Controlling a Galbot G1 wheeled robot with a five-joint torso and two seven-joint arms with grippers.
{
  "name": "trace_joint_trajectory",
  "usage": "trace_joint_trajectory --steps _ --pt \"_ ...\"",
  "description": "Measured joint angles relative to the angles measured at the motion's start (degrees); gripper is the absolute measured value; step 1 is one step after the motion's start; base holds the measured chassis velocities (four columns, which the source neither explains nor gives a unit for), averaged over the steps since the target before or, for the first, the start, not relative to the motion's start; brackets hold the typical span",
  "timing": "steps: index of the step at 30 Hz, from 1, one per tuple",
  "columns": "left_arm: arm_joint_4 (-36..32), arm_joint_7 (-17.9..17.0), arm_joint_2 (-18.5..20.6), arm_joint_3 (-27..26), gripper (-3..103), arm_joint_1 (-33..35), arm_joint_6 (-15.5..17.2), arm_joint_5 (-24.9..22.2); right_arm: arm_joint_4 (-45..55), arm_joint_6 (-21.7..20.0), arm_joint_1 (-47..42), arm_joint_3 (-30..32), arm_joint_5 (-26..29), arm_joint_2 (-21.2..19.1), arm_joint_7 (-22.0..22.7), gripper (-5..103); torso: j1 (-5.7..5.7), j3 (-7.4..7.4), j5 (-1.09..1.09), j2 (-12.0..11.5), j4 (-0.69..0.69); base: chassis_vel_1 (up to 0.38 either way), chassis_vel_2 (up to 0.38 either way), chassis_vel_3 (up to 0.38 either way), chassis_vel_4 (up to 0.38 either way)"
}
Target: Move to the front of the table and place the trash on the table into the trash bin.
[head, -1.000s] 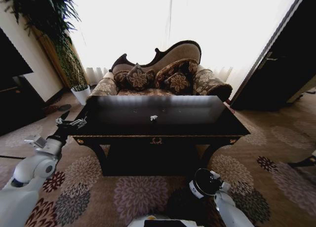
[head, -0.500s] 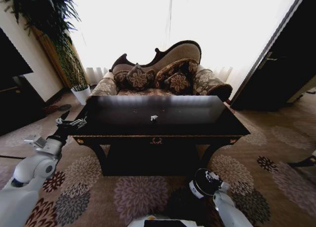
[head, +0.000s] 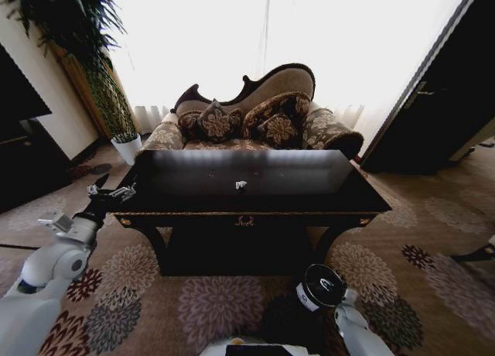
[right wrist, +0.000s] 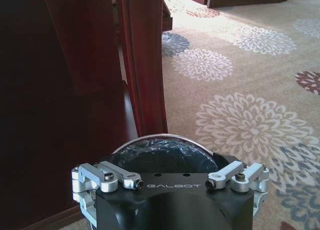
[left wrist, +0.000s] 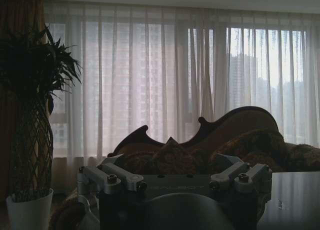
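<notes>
The right tool [head: 334, 290] is open at the black cylindrical trash bin [head: 319, 286]; left tool [head: 112, 192] spread beside the glossy table [head: 309, 193].

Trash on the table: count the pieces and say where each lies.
1: a small white crumpled piece of trash near the middle of the table, on its glossy top. The top's glare may hide other small pieces.
</notes>
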Motion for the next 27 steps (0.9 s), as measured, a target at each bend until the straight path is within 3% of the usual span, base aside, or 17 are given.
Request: trace_joint_trajectory --steps 11,27 --pt "0.0 0.0 0.0 0.0 100 0.0 0.0 0.0 14.93 1.62 -10.25 2.09 0.79 0.16 0.17 100 0.0 0.0 -0.01 0.0 -0.02 0.0 0.0 0.0 0.0" --pt "0.0 -0.01 0.0 0.0 100 0.0 0.0 0.0 50.46 1.58 -32.59 7.27 0.76 4.65 1.55 100 0.0 0.0 -0.01 0.0 -0.02 0.0 0.0 0.0 0.0"
